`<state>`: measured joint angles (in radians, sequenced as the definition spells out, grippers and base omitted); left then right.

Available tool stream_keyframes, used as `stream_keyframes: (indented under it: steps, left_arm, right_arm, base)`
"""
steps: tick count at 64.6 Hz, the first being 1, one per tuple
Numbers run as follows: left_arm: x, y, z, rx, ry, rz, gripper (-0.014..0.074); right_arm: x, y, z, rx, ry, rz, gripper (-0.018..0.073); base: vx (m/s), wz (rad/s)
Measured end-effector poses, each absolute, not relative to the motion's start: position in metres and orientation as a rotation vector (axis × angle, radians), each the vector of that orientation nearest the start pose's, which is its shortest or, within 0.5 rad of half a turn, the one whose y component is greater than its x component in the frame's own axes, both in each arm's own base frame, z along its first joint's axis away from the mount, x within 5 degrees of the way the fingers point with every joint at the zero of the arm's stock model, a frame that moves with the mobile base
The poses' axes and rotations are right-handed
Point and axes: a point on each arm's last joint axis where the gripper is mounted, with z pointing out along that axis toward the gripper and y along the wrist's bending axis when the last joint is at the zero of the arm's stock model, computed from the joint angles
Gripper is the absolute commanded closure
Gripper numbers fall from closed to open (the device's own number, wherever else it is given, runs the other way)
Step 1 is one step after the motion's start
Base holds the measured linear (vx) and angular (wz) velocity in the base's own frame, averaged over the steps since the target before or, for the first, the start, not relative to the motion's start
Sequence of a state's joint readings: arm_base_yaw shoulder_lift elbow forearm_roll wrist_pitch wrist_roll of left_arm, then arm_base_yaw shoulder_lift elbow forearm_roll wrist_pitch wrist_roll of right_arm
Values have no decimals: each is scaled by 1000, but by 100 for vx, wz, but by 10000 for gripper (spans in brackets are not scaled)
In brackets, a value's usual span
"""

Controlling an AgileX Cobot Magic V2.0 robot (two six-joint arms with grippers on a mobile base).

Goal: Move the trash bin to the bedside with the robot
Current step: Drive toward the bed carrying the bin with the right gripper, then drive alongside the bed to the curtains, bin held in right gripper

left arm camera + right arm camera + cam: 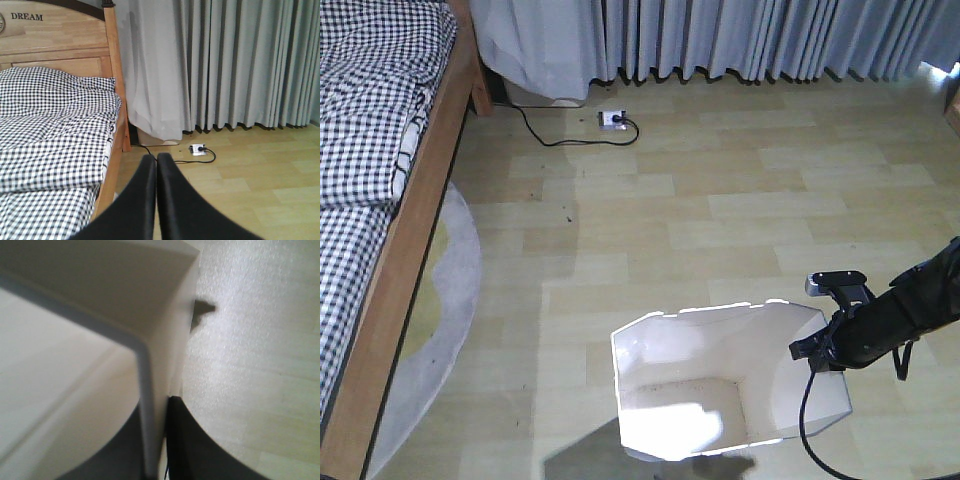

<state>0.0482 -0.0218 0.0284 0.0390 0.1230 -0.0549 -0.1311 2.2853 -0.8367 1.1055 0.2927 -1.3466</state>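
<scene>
The white trash bin (720, 385) is held up off the wooden floor at the lower middle of the front view, its cream inside showing. My right gripper (817, 350) is shut on the bin's right wall, one finger inside and one outside; the wrist view shows the thin wall (150, 405) pinched between the black fingers (182, 440). The bed (390, 190) with checkered bedding and a light wooden frame runs along the left, well apart from the bin. My left gripper (156, 159) is shut on nothing and points toward the bed (55, 125) and curtain.
A grey round rug (445, 320) lies beside the bed frame. A white power strip (612, 120) with a black cable sits on the floor by the grey curtains (740, 40). A brown edge of furniture (952, 105) shows at the far right.
</scene>
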Motion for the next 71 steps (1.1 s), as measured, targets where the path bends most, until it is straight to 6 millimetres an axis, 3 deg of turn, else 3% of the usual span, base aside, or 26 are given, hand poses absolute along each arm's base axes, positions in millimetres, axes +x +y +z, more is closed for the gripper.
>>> stream_keyframes:
  steps: [71]
  left_arm:
    - [56, 3, 194, -56, 1612, 29, 603]
  right_arm:
    - [295, -15, -17, -206, 2989, 364, 566]
  base:
    - [29, 1]
